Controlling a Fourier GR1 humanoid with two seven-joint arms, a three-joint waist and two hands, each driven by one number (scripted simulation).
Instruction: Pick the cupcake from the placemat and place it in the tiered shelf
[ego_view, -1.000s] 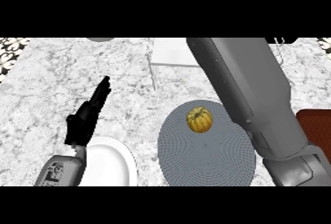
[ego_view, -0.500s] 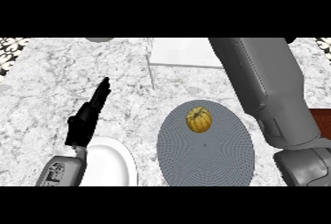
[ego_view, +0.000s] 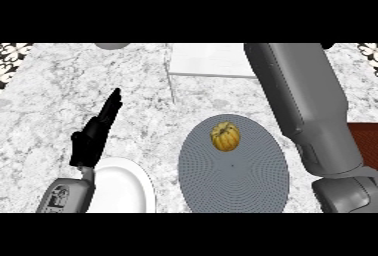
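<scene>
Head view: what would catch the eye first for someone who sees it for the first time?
The yellow-orange cupcake sits on the upper part of the round grey placemat. A large grey right forearm crosses the view at the right, beside the placemat. At the left, the open left hand rests above a white plate.

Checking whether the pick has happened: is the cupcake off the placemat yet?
No, the cupcake sits on the grey round placemat, near its far edge, with no hand on it.
</scene>
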